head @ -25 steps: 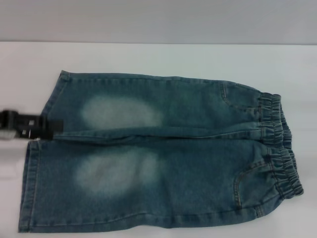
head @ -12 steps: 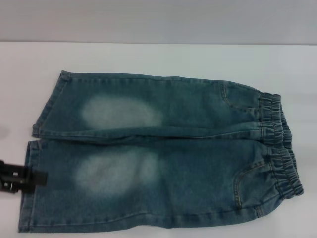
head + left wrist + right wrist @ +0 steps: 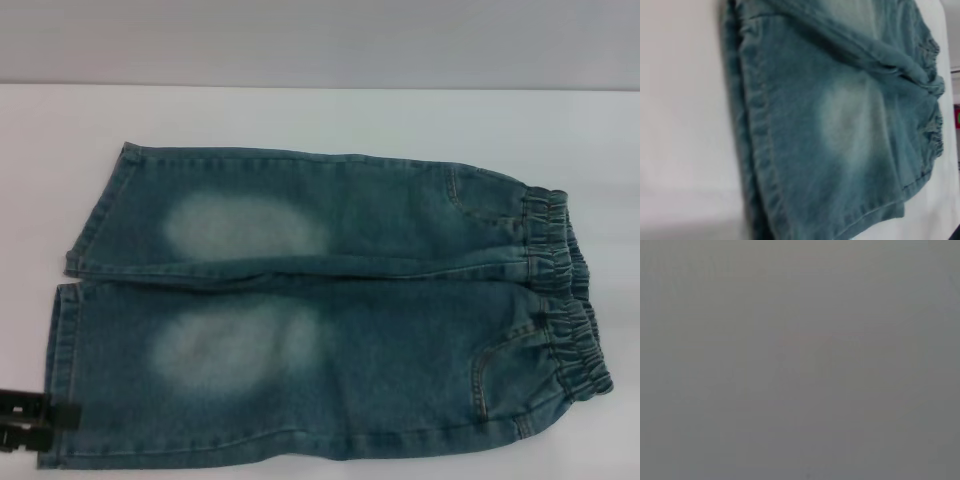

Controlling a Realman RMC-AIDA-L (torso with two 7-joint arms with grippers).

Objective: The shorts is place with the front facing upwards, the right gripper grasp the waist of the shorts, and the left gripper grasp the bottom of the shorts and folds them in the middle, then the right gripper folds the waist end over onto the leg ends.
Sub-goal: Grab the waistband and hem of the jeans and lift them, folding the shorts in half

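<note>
From my seat, the long blue-green denim shorts (image 3: 320,310) lie flat lengthwise across the white worktop (image 3: 300,115), hems toward its left edge, where my black left gripper (image 3: 35,420) is at the near hem corner, can't tell if open.

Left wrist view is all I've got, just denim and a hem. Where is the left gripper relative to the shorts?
Observer: In the head view the left gripper is at the near end of the near leg's hem, on the robot's left. I cannot tell whether it touches the denim.
Operator: Are the shorts folded yet?
Observer: No. The shorts lie flat and unfolded on the white table, legs side by side, with the waistband towards the robot's right.
Operator: Is the right gripper on the waist?
Observer: The right gripper shows nowhere in the head view, and the right wrist view is plain grey. Nothing is at the waistband.
</note>
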